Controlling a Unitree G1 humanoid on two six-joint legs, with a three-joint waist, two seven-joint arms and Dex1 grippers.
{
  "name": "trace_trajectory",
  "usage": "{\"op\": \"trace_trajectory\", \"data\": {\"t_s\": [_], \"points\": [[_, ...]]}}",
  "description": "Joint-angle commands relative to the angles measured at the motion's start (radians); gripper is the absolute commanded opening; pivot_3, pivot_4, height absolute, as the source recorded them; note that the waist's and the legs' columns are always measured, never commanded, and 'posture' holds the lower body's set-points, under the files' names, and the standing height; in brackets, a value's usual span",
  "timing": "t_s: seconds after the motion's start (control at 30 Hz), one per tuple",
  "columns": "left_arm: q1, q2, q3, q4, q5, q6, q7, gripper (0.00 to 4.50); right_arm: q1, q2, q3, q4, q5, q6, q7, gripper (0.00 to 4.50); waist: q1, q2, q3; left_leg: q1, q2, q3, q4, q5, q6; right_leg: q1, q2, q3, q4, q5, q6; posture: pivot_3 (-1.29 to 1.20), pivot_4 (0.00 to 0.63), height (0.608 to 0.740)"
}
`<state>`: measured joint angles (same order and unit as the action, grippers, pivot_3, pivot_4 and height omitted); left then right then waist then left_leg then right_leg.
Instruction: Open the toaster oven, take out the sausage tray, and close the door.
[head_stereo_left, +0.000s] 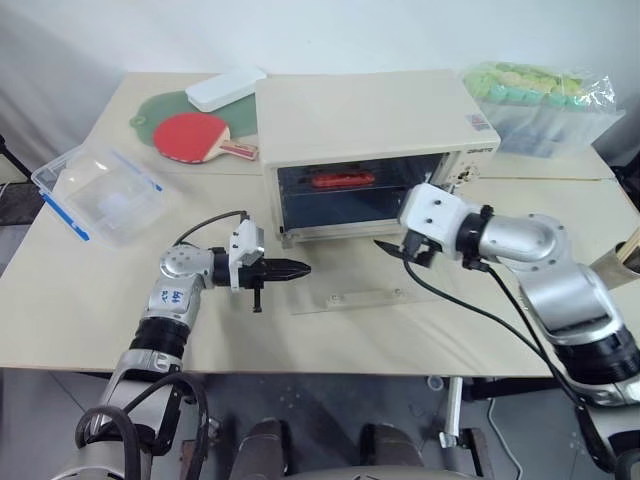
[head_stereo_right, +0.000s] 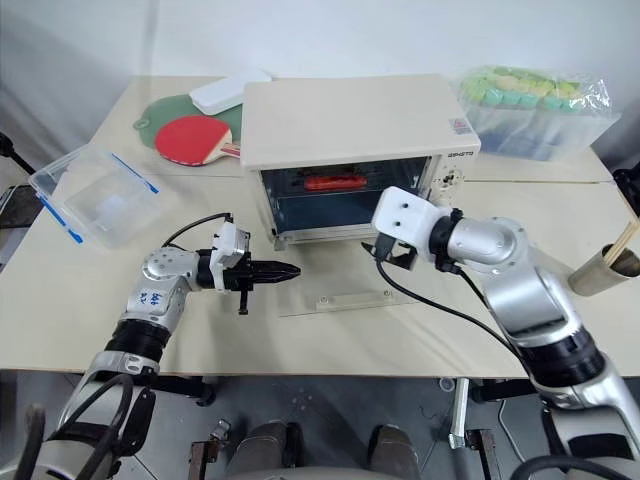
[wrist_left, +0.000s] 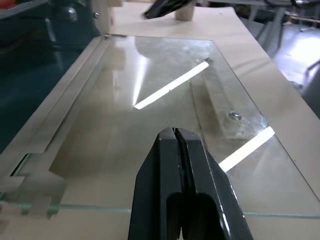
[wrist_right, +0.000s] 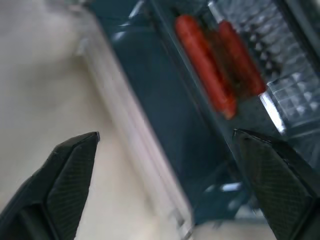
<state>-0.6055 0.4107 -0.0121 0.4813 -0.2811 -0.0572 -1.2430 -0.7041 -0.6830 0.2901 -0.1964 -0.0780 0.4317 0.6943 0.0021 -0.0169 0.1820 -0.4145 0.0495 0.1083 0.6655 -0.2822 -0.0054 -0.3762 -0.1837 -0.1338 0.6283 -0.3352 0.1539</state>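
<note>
Cream-white boxy toaster oven (head_stereo_left: 375, 150) sits on the table with its clear glass door (head_stereo_left: 350, 297) folded down flat. Inside (on the upper level) lies the shiny silver sausage tray (wrist_right: 280, 75) with red sausages. Left gripper (head_stereo_left: 300, 268), fingers pressed together, hovers over the door's left edge. Right gripper (wrist_right: 170, 170), fingers spread wide, faces the oven's opening.

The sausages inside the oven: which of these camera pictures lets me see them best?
The right wrist view: the sausages appear large and red, lying side by side on the sausage tray. Both head views show them as a small red strip deep inside the toaster oven. The left wrist view looks across the open glass door instead.
</note>
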Motion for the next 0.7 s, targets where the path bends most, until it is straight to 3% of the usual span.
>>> {"op": "trace_trajectory", "data": {"t_s": [0.03,0.23,0.33,0.47,0.57,0.7], "points": [[0.065,-0.004,0.055,-0.146,-0.075,0.095,0.081,0.01,-0.058,0.043,0.032,0.074,-0.106,-0.063,-0.074,4.5,-0.006,0.0,0.0,0.0,0.0,0.0,0.0,0.0,0.0,0.0,0.0,0.0,0.0,0.0,0.0,0.0,0.15,0.74],[0.195,-0.026,0.21,-0.402,-0.246,0.273,0.289,0.01,-0.172,0.158,0.1,0.322,-0.26,-0.103,-0.192,4.5,-0.024,0.0,0.0,-0.001,0.0,-0.001,0.0,0.0,0.0,0.0,0.0,0.0,0.0,0.0,0.0,0.0,0.15,0.74],[0.252,-0.014,0.244,-0.499,-0.303,0.387,0.365,0.57,-0.196,0.197,0.111,0.399,-0.291,-0.149,-0.216,4.5,-0.032,0.0,0.0,0.0,0.0,-0.003,-0.002,0.0,-0.001,0.0,0.0,-0.001,0.0,0.0,0.0,0.0,0.15,0.74],[0.317,-0.018,0.276,-0.595,-0.358,0.443,0.424,1.75,-0.216,0.237,0.12,0.481,-0.326,-0.185,-0.227,4.5,-0.034,0.0,0.0,0.0,0.0,-0.003,-0.003,0.0,-0.001,0.0,0.0,0.0,0.0,0.0,0.0,0.0,0.15,0.74],[0.345,-0.022,0.29,-0.642,-0.4,0.47,0.452,2.58,-0.226,0.258,0.122,0.513,-0.339,-0.19,-0.22,3.89,-0.033,0.0,0.0,0.0,0.0,-0.003,-0.002,0.0,-0.001,0.0,0.0,0.0,0.0,0.0,0.0,0.0,0.15,0.74],[0.355,-0.031,0.304,-0.669,-0.42,0.46,0.487,3.83,-0.234,0.272,0.122,0.525,-0.355,-0.21,-0.218,2.51,-0.033,0.0,0.0,0.0,0.0,-0.003,-0.002,0.0,-0.001,0.0,0.0,0.0,0.0,0.0,0.0,0.0,0.15,0.74]]}}
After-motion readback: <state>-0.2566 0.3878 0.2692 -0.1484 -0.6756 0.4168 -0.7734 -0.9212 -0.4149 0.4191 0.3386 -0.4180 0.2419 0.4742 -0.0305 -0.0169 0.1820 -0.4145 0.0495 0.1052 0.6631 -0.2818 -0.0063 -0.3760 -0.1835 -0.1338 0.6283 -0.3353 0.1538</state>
